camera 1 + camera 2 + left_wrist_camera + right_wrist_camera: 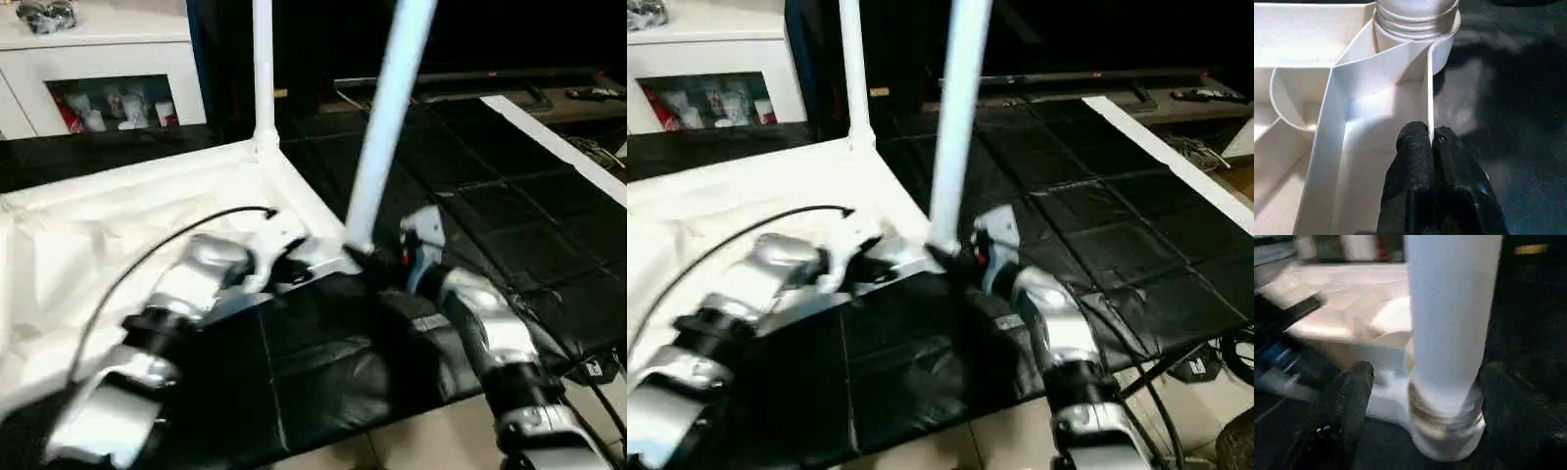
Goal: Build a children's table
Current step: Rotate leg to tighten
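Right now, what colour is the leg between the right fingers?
White, like the leg itself; clearest in the right wrist view.

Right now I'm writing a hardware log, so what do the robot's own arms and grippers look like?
Both forearms are rounded shiny silver shells with black joint collars. The left forearm has a thin black cable arching over it; the right forearm ends in a pale wrist housing. The left gripper has two black, rounded, matte fingers; the right gripper has the same black fingers.

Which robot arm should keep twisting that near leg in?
Right, probably. The right gripper has open fingers on both sides of the near leg at its socket. The left gripper is shut on the tabletop's rim.
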